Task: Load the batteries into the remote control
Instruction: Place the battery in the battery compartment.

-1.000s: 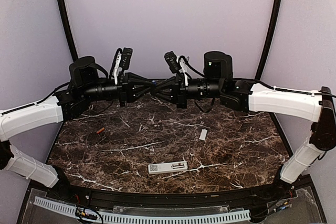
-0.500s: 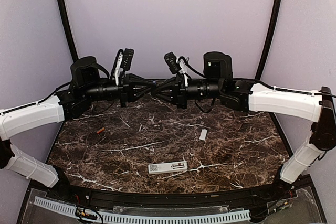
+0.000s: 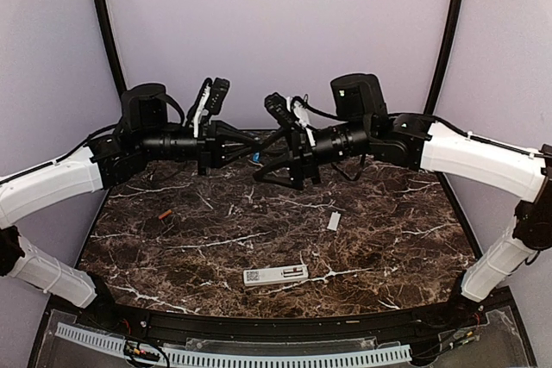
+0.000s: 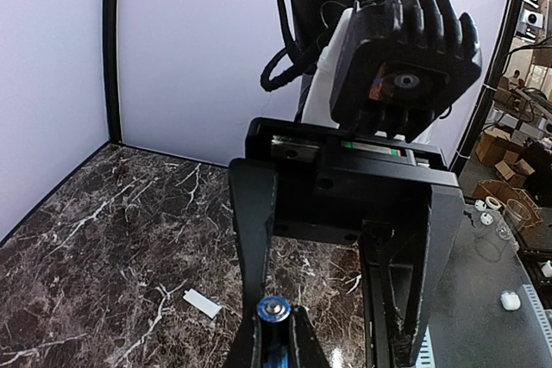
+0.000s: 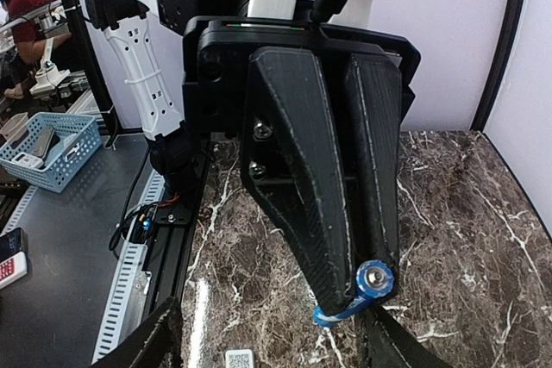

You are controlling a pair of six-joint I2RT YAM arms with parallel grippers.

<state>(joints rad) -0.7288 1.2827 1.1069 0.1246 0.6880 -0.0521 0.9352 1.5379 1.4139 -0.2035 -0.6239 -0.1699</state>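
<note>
A blue battery [image 4: 274, 308] is pinched end-on between the fingertips of my left gripper [image 4: 274, 338], held in the air above the far middle of the table. In the top view the same battery [image 3: 256, 155] shows as a speck of blue where the two arms meet. My right gripper [image 3: 262, 159] faces the left one, open, with its fingers spread either side of the battery [image 5: 373, 279] and not touching it. The white remote control [image 3: 276, 276] lies label-up near the front edge. An orange battery [image 3: 164, 213] rests on the table at the left.
A small pale cover piece [image 3: 334, 221] lies right of centre on the dark marble table [image 3: 388, 247]; it also shows in the left wrist view as a cover piece [image 4: 202, 302]. Curved black poles rise at the back corners. A cable rail runs along the front edge.
My right gripper has opened and let go of the blue battery, which stays in the left gripper. The right arm has tilted and shifted slightly right.
</note>
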